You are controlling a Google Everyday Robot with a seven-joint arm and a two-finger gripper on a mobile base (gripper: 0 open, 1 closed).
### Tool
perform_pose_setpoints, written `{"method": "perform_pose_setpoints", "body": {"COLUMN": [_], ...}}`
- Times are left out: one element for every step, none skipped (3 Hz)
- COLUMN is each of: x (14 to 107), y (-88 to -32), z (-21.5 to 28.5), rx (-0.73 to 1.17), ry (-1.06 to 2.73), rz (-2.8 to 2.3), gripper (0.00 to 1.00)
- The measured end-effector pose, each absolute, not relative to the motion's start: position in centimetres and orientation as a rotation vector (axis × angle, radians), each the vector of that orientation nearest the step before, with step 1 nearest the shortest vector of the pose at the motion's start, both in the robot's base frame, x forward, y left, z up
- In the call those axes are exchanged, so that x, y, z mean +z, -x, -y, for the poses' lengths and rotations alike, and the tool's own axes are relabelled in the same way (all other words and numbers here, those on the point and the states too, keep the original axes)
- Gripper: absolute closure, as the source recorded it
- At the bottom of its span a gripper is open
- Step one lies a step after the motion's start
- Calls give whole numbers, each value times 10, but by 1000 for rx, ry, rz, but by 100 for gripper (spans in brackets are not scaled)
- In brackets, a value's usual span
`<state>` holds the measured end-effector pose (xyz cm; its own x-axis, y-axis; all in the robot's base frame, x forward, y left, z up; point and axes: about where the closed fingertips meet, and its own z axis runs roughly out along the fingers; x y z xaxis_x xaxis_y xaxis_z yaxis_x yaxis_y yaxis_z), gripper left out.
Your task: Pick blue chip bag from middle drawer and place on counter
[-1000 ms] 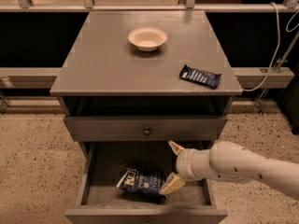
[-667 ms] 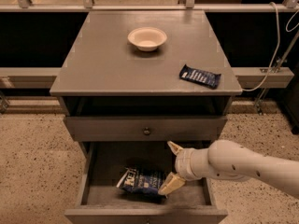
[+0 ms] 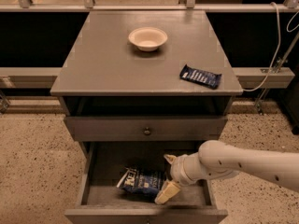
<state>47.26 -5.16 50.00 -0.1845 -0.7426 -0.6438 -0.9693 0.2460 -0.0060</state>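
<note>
The blue chip bag (image 3: 142,181) lies crumpled on the floor of the open middle drawer (image 3: 91,196), left of centre. My gripper (image 3: 168,175) reaches into the drawer from the right on a white arm. Its two tan fingers are spread open, one finger (image 3: 167,192) low at the bag's right edge, the other (image 3: 169,158) higher behind. It holds nothing. The grey counter (image 3: 103,64) is the cabinet's top slab above.
A cream bowl (image 3: 148,38) and a small flat dark-blue wrapper (image 3: 200,76) sit on the counter. A closed drawer front with a round knob (image 3: 147,131) is above the open drawer. A white cable (image 3: 275,45) hangs at right. Speckled floor surrounds the cabinet.
The gripper and arm have shifted slightly left toward the chip bag. The bag has not moved.
</note>
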Motion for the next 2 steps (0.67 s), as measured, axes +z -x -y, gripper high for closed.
{"method": "perform_pose_setpoints", "body": {"x": [471,445], "y": [-469,-471], "z": [52,57], "rx": [601,591], "ry": [1492,1437], "rz": [-2025,-2053], "gripper": [0,0]}}
